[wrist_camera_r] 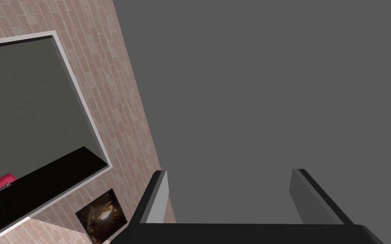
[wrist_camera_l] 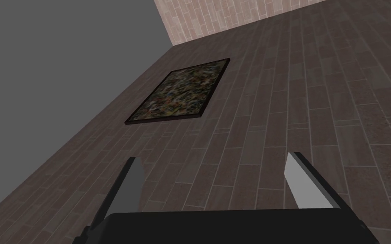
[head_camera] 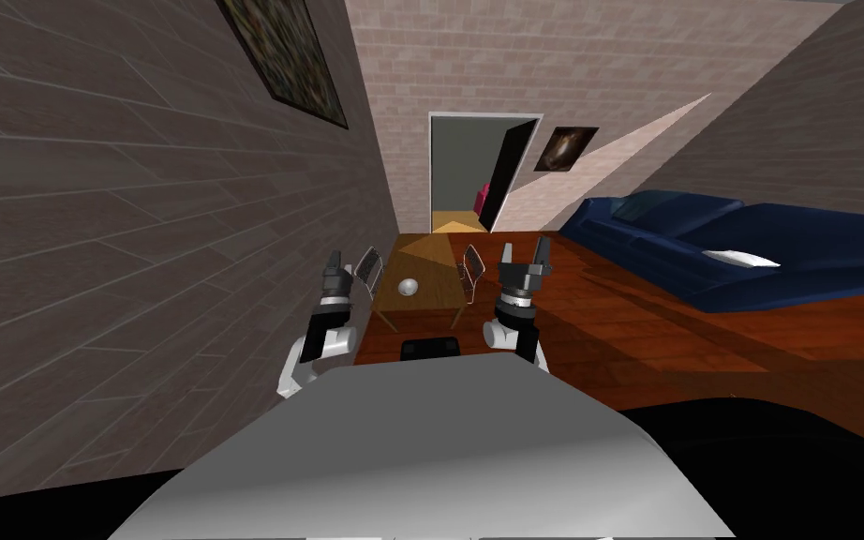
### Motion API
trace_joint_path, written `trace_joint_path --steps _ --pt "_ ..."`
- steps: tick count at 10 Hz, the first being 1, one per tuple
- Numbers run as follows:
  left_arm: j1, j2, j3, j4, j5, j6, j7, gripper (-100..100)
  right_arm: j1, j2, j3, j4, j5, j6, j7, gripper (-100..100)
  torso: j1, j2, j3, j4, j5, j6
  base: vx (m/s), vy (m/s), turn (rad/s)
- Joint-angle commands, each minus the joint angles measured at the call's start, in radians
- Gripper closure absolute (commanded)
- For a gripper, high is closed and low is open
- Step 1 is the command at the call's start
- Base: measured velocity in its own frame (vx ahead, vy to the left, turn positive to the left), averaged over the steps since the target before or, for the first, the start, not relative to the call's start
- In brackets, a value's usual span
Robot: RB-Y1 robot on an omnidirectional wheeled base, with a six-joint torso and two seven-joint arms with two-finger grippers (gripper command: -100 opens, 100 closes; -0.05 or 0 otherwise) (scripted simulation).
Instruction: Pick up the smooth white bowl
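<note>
A small pale bowl (head_camera: 409, 287) sits on a brown wooden table (head_camera: 430, 265) straight ahead of me in the head view. My left gripper (head_camera: 334, 262) is raised to the left of the table, open and holding nothing (wrist_camera_l: 216, 182). To the right of the table my right gripper (head_camera: 525, 253) is also raised and open, with nothing between its fingers (wrist_camera_r: 228, 195). Both grippers are apart from the bowl, which lies between them and a little farther off.
Two wire chairs (head_camera: 369, 267) (head_camera: 470, 269) flank the table. A dark plank wall (head_camera: 140, 234) runs close on my left. A blue sofa (head_camera: 730, 248) stands at the right on a red-brown floor. An open doorway (head_camera: 472, 178) lies beyond the table.
</note>
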Motion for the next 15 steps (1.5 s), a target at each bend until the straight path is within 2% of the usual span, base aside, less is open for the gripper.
trace_joint_path --steps 1,4,5,7,8,9,11,12,13,14,15 --pt "-0.019 0.010 0.006 0.028 -0.001 0.050 0.005 -100 0.000 0.000 0.000 0.000 0.000 0.000 0.000 0 0.000 0.000 0.000 0.000 0.000 0.000 -0.052 -0.042 -0.105" --pt "-0.059 0.023 0.018 0.089 -0.003 0.126 0.014 -100 0.000 0.000 0.000 0.000 0.000 0.000 0.000 0 -0.001 0.001 0.000 0.000 0.000 0.000 -0.053 -0.059 -0.096" --pt "-0.059 0.023 0.018 0.089 -0.003 0.141 0.014 -100 0.000 0.000 0.000 0.000 0.000 0.000 0.000 0 -0.001 0.001 0.000 0.000 0.000 0.000 -0.033 -0.036 -0.051" --pt "-0.101 0.031 0.031 0.147 -0.003 0.210 0.025 -100 0.000 0.000 0.000 0.000 0.000 0.000 0.000 0 0.000 0.000 0.000 0.000 0.000 0.000 -0.053 -0.061 -0.128" --pt "-0.101 0.031 0.031 0.155 -0.003 0.235 0.025 -100 0.000 0.000 0.000 0.000 0.000 0.000 0.000 0 -0.002 0.001 0.001 0.000 0.000 0.000 -0.049 -0.057 -0.053" --pt "-0.123 0.034 0.038 0.190 -0.003 0.260 0.032 -100 0.000 0.000 0.000 0.000 0.000 0.000 0.000 0 -0.001 0.001 0.001 0.000 0.000 0.000 -0.026 -0.056 -0.098" --pt "-0.123 0.034 0.038 0.190 -0.003 0.283 0.032 -100 0.000 0.000 0.000 0.000 0.000 0.000 0.000 0 0.000 -0.001 0.000 0.000 0.000 0.000 -0.010 -0.024 -0.017" --pt "-0.144 0.036 0.045 0.225 -0.001 0.321 0.038 -100 0.000 0.000 0.000 0.000 0.000 0.000 0.000 0 0.002 -0.002 -0.001 0.000 0.000 0.000 -0.020 -0.022 -0.106" --pt "-0.144 0.036 0.045 0.225 -0.001 0.331 0.038 -100 0.000 0.000 0.000 0.000 0.000 0.000 0.000 0 0.002 -0.001 -0.001 0.000 0.000 0.000 -0.018 -0.028 -0.057" --pt "-0.166 0.036 0.052 0.261 0.001 0.368 0.046 -100 0.000 0.000 0.000 0.000 0.000 0.000 0.000 0 0.001 -0.001 -0.001 0.000 0.000 0.000 -0.013 -0.050 -0.081" --pt "-0.166 0.036 0.052 0.261 0.001 0.379 0.046 -100 0.000 0.000 0.000 0.000 0.000 0.000 0.000 0 0.000 -0.002 -0.001 0.000 0.000 0.000 -0.018 -0.048 -0.055"
